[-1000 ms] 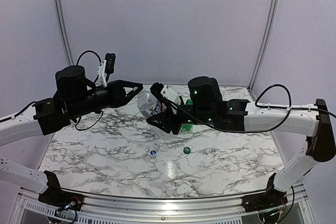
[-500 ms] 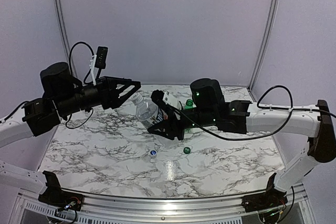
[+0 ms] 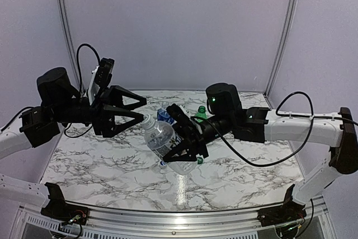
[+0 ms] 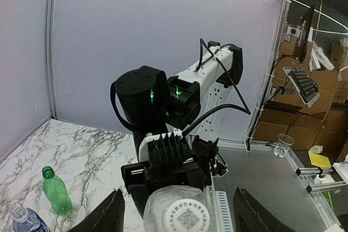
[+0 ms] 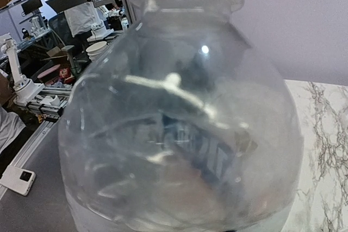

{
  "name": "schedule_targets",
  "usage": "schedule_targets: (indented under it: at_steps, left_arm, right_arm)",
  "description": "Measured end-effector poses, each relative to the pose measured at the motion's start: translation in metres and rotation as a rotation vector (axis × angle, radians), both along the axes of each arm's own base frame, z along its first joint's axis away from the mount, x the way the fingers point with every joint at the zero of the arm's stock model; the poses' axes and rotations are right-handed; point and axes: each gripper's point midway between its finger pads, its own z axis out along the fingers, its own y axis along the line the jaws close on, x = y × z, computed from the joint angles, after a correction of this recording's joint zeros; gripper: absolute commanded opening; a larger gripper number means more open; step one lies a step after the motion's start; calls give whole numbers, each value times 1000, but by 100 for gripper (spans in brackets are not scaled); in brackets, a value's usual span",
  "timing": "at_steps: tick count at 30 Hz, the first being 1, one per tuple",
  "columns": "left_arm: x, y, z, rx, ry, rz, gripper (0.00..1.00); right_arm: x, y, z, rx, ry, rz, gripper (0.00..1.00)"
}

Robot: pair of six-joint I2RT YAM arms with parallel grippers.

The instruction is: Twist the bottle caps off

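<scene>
The surface looks like polished white marble with grey veins, glossy enough to carry a bright glare towards its near edge. The clear bottle is thin, shiny, see-through plastic. Its cap is whitish plastic, duller than the bottle, with a code printed on top. By the far edge, the green bottle is translucent, glossy plastic. The left gripper looks like matt black plastic. The arm shells are smooth, glossy white.

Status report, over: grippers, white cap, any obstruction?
Left gripper open, aimed at white cap. Right gripper shut on clear bottle; cap still on. Nothing between them.
</scene>
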Motion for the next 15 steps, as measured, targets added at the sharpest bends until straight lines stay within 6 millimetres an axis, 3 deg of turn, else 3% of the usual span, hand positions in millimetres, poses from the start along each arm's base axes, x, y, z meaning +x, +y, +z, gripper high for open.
schedule_targets:
  at_steps: [8,15]
  left_arm:
    - [-4,-10,-14,35,3,-69,58]
    - [-6,-10,-15,38,-2,-83,47]
  right_arm:
    - [-10,-2,10,35,31,62,25]
    - [-8,-3,10,34,40,62,24]
